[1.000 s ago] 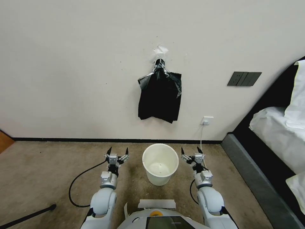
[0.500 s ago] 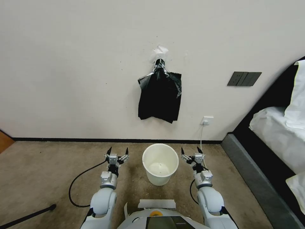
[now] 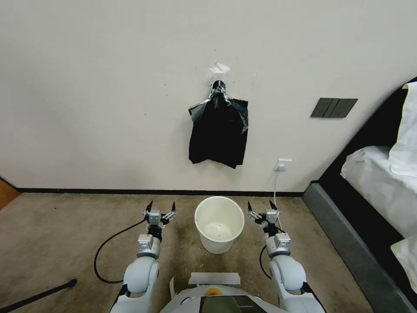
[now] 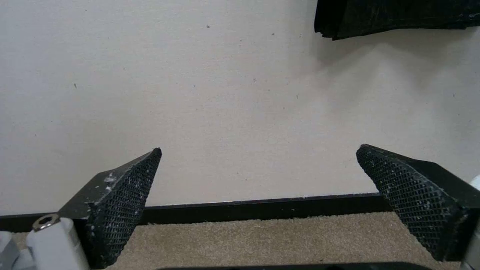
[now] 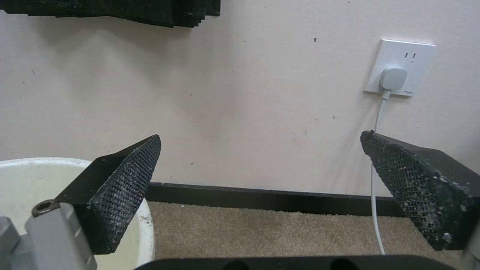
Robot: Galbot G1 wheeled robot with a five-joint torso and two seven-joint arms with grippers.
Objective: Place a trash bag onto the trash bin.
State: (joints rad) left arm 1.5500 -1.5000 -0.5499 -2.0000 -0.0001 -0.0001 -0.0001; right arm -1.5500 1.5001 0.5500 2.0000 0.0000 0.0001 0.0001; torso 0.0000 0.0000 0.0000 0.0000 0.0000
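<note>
The trash bin, a round cream-white bucket without a lid, stands upright on the carpet close to the wall, and its inside looks bare. My left gripper hovers open just left of the bin; my right gripper hovers open just right of it, both pointing at the wall. In the left wrist view the left gripper has nothing between its fingers. In the right wrist view the right gripper is equally bare, with the bin's rim beside one finger. The trash bag is hanging on the wall above the bin.
A flat black bundle gathered at a silvery-taped top hangs on the wall above the bin; its lower edge shows in both wrist views. A bed fills the right side. A socket with a white cable sits right of the bin. A black cable loops on the carpet at left.
</note>
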